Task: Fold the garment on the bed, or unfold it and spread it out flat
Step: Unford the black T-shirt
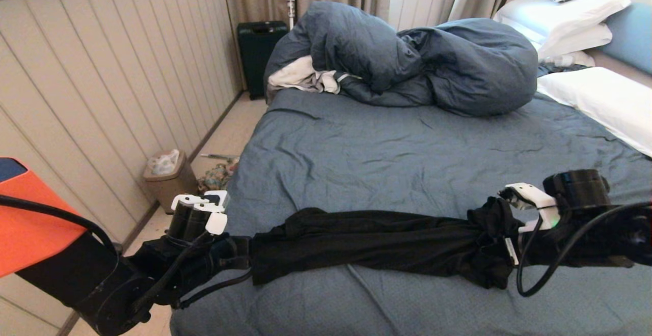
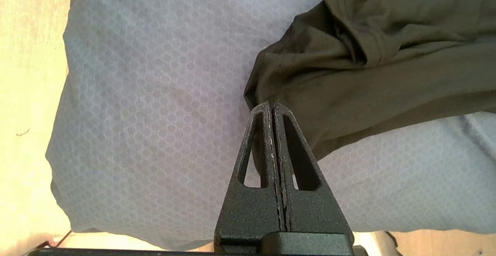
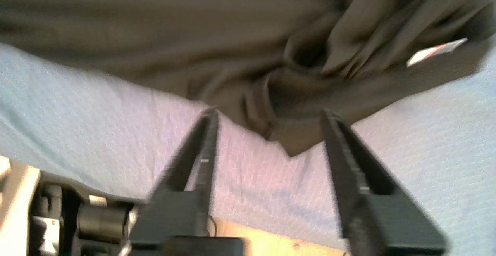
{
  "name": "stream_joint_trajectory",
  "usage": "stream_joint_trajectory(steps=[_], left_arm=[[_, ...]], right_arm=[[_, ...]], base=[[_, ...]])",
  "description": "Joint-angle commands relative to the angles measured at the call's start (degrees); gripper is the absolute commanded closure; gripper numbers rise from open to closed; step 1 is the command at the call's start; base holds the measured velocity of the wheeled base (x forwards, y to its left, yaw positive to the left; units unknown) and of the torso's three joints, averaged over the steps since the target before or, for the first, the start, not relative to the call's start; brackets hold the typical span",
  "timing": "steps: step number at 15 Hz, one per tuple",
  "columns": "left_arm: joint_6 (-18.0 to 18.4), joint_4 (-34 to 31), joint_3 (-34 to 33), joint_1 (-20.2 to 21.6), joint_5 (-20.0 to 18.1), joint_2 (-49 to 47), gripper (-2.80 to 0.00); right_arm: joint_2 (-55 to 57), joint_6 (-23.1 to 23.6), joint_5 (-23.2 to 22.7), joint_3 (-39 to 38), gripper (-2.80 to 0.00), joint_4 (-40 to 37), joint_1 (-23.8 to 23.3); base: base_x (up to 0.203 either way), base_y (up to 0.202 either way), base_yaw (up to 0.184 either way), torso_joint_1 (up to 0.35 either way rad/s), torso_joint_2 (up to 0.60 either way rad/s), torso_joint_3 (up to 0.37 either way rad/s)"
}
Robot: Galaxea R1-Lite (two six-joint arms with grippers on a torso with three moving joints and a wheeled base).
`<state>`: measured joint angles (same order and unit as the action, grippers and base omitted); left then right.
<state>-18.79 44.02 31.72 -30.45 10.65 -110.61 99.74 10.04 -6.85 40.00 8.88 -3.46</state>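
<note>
The garment [image 1: 367,242], a black T-shirt, lies bunched into a long rope across the near part of the bed [image 1: 407,147]. At its left end, over the bed's corner, my left gripper [image 2: 270,106] is shut on a fold of the dark cloth [image 2: 368,73]. At its crumpled right end, my right gripper [image 3: 269,113] stands open. A corner of the garment [image 3: 286,139] hangs between its fingertips, which do not pinch it. The white neck tag [image 3: 434,50] shows in that crumpled end. The print is hidden.
A bulky slate-blue duvet [image 1: 407,56] is heaped at the far side with a white-grey cloth [image 1: 305,76] beside it. White pillows [image 1: 601,96] lie at the right. Left of the bed are a panelled wall, a bin [image 1: 168,178] and a dark suitcase [image 1: 260,51].
</note>
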Motion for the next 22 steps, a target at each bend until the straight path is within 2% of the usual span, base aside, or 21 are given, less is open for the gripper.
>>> stream_joint_trajectory(steps=[1, 6, 11, 12, 13, 22], left_arm=[[-0.2, 0.3, 0.0, -0.5, 0.1, -0.7, 0.00], [-0.3, 0.3, 0.0, -0.7, 0.2, -0.9, 0.00], [-0.2, 0.4, 0.2, -0.9, 0.2, -2.2, 0.00], [-0.2, 0.4, 0.2, -0.9, 0.3, -2.4, 0.00], [-0.2, 0.4, 0.1, -1.1, 0.3, -2.5, 0.00], [0.1, 3.3, -0.3, -1.6, 0.3, -4.2, 0.00]], right_arm=[[2.4, 0.2, -0.1, -2.2, -2.80, 1.1, 0.0], [10.7, 0.2, 0.1, -6.4, -2.80, 18.0, -0.1], [13.8, 0.2, 0.2, -6.0, -2.80, 18.7, -0.1], [13.7, 0.2, 0.2, -6.0, -1.65, 18.7, -0.1], [13.7, 0.2, 0.2, -5.9, 0.00, 19.0, -0.1], [14.5, 0.3, 0.0, -6.2, 0.00, 22.1, -1.8]], base=[[0.000, 0.000, 0.000, 0.000, 0.00, 0.000], [0.000, 0.000, 0.000, 0.000, 0.00, 0.000], [0.000, 0.000, 0.000, 0.000, 0.00, 0.000], [0.000, 0.000, 0.000, 0.000, 0.00, 0.000], [0.000, 0.000, 0.000, 0.000, 0.00, 0.000], [0.000, 0.000, 0.000, 0.000, 0.00, 0.000]])
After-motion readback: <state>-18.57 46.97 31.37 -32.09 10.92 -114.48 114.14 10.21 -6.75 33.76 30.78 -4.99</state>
